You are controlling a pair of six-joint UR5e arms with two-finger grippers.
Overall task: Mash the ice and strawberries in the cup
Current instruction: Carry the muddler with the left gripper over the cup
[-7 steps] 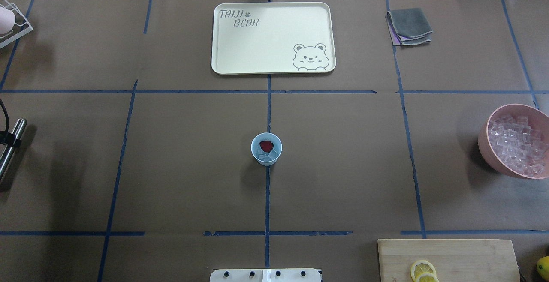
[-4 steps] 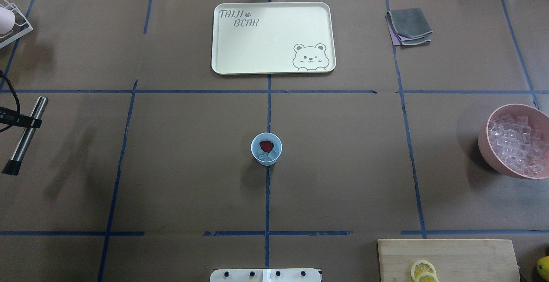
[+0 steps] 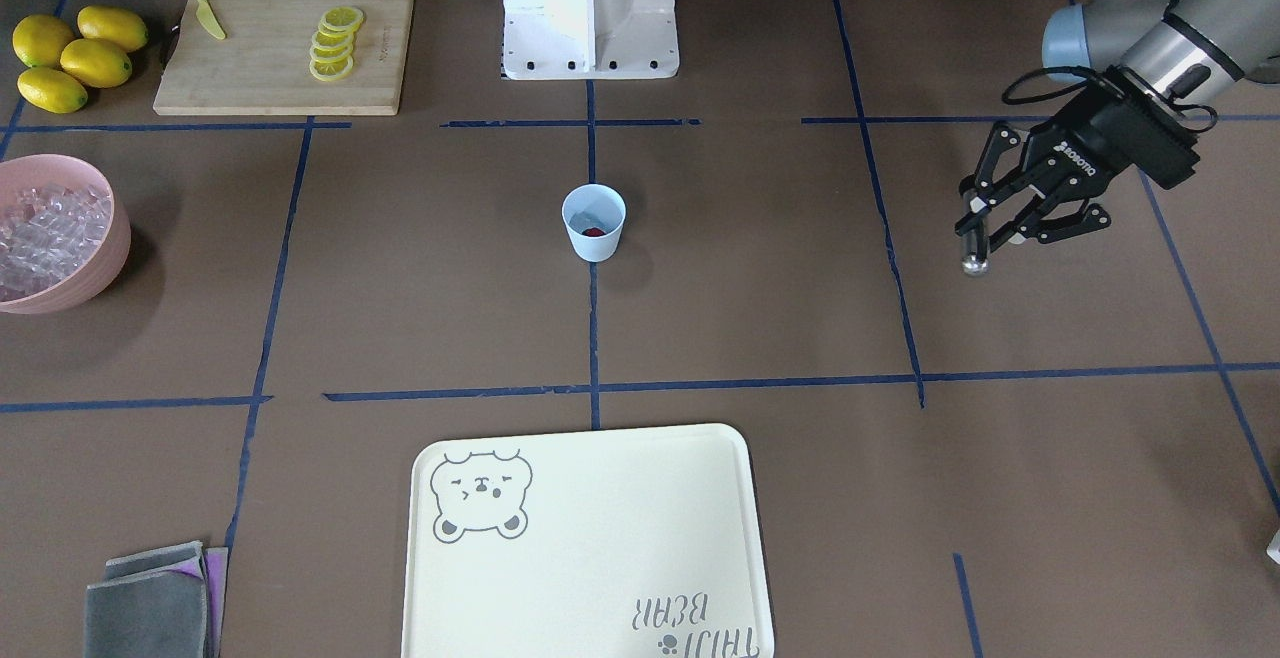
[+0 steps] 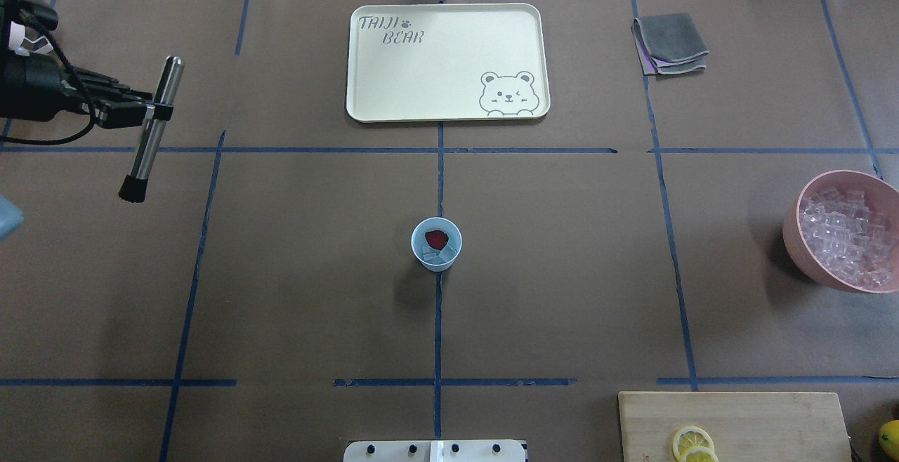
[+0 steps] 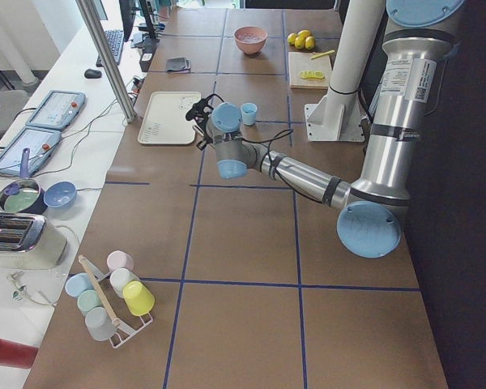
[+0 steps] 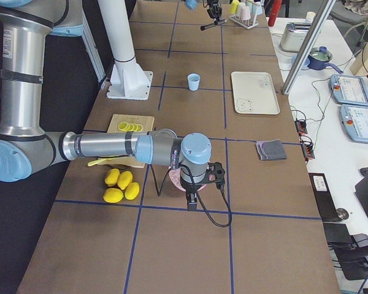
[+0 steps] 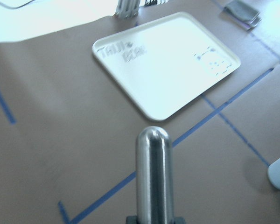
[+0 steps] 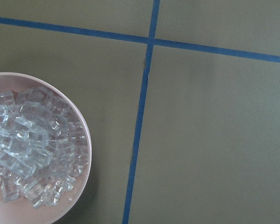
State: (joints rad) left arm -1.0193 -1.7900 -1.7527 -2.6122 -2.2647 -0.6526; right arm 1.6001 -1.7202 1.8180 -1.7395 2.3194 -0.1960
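Note:
The pale-blue cup (image 4: 436,260) stands at the table's middle and also shows in the front view (image 3: 594,243). Inside it lie a small red strawberry (image 4: 437,239) and a few clear ice cubes (image 4: 435,257). My left gripper (image 4: 156,112) is at the far left, well away from the cup, shut on a steel muddler (image 4: 149,140) with a black end, held tilted above the table. In the left wrist view the muddler's rounded end (image 7: 153,172) points toward the tray. My right gripper (image 6: 192,199) hangs over the pink bowl, wide open.
A cream bear tray (image 4: 393,83) lies at the back centre. A pink bowl (image 4: 792,227) of ice stands at the right edge. A folded grey cloth (image 4: 671,44) is back right. A cutting board (image 4: 758,413) with lemon slices is front right, with whole lemons (image 3: 70,58) beside it.
My left gripper has carried the muddler from the left edge further onto the table, away from the robot and to the right. The cup and its contents have not moved.

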